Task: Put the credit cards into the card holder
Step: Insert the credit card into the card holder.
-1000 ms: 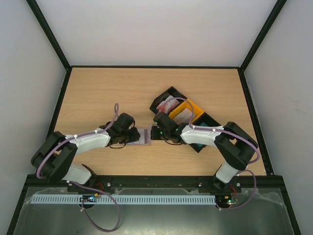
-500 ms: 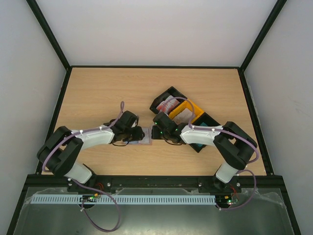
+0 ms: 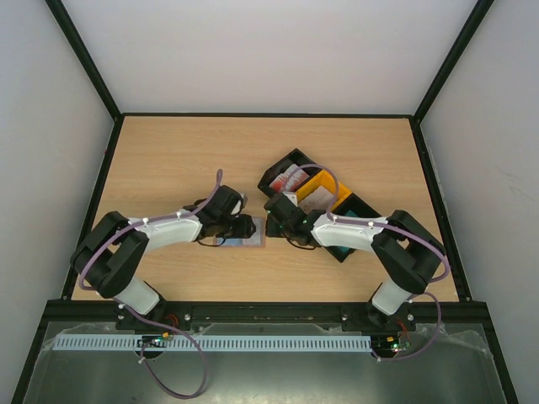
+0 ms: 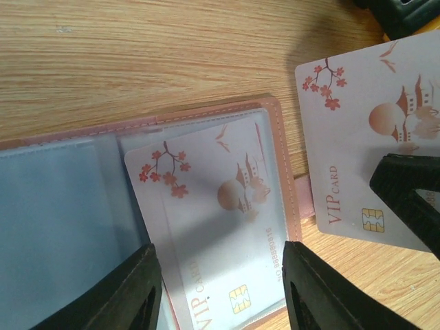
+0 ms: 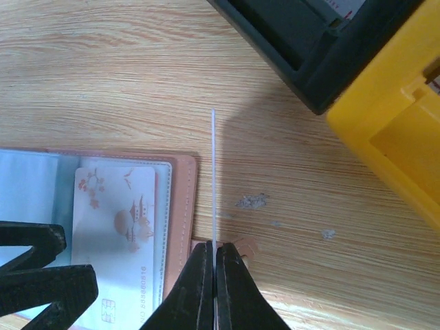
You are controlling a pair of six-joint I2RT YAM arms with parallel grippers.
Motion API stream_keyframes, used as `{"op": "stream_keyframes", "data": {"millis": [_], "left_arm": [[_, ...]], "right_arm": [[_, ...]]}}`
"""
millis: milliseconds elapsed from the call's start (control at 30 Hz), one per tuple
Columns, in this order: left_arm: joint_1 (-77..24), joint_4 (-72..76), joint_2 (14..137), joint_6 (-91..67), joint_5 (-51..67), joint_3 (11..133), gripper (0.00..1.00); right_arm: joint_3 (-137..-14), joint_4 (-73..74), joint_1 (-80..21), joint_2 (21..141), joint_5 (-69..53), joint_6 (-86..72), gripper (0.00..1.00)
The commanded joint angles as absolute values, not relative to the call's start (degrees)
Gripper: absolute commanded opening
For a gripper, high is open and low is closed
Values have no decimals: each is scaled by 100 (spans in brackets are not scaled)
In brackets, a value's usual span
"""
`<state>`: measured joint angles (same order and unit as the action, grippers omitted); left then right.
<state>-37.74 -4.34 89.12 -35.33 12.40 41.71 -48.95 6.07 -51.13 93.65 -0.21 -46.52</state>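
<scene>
left gripper (image 4: 221, 258) jaws wide, straddling white card (image 4: 206, 220) seated flat inside open card holder (image 4: 206, 113), right gripper (image 5: 214, 246) clamped on second card (image 5: 214, 172) held edge-up, holder edge just left of it, yellow tray (image 5: 385, 124) and black tray (image 5: 295, 34) ahead-right

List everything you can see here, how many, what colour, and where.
card holder: one, pinkish-brown, clear pockets, open flat mid-table
pocketed card: one, white with red blossoms, in a clear pocket
held card: one, same print, beside the holder
tray cards: count unclear; white-red, pale, teal; in the trays
black trays: two, either side of the yellow one
yellow tray: one, behind the right arm
table: one, light wood
left gripper: open, black, over the holder
right gripper: shut on the held card, black
</scene>
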Motion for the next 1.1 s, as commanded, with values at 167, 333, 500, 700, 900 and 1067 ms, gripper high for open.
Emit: {"op": "stream_keyframes", "data": {"millis": [167,333,500,700,900,1067], "left_arm": [[-3831,-717,9270,-3373,1033,4482,60],[-3874,-833,9433,-3444,903,4614,67],[-3913,-729,9459,-3462,1041,4625,66],[-3913,-472,9410,-3368,1414,4572,59],[-3911,-532,8745,-3422,1344,4614,64],[-3912,-945,8075,-3592,667,4610,74]], "right_arm": [[-5194,972,-5151,9443,139,-4604,2],[-5179,878,-5153,9548,7,-4605,2],[-5151,789,-5154,9597,-141,-4588,2],[-5078,667,-5156,9532,-180,-4571,2],[-4963,639,-5153,9002,89,-4549,2],[-4899,526,-5153,8336,35,-4471,2]]}}
